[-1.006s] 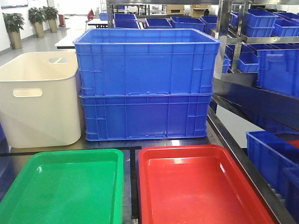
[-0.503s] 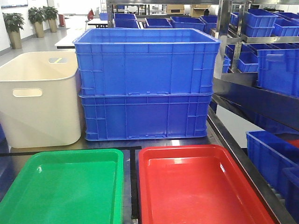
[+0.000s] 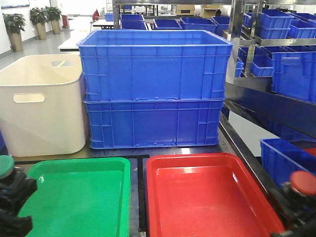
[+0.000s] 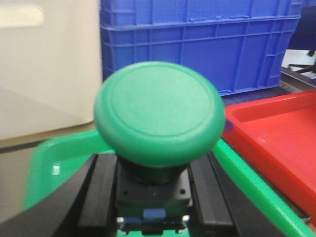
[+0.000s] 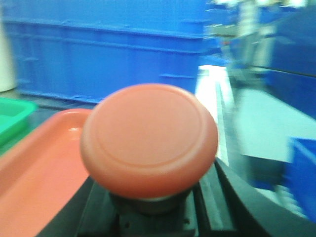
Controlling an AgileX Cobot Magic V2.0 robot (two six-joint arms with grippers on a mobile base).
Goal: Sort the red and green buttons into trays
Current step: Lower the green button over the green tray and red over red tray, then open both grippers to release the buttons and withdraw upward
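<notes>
Green button (image 4: 158, 116) clamped in left jaws | red button (image 5: 148, 140) clamped in right jaws

The front view looks from above and behind the green tray (image 3: 79, 197) and red tray (image 3: 212, 197) toward the stacked blue crates (image 3: 154, 89). The left wrist view sits low and very near, facing the same blue crates (image 4: 197, 44) over the green tray (image 4: 54, 158). The right wrist view, blurred, faces the crates (image 5: 108, 49) over the red tray (image 5: 34, 168).
</notes>
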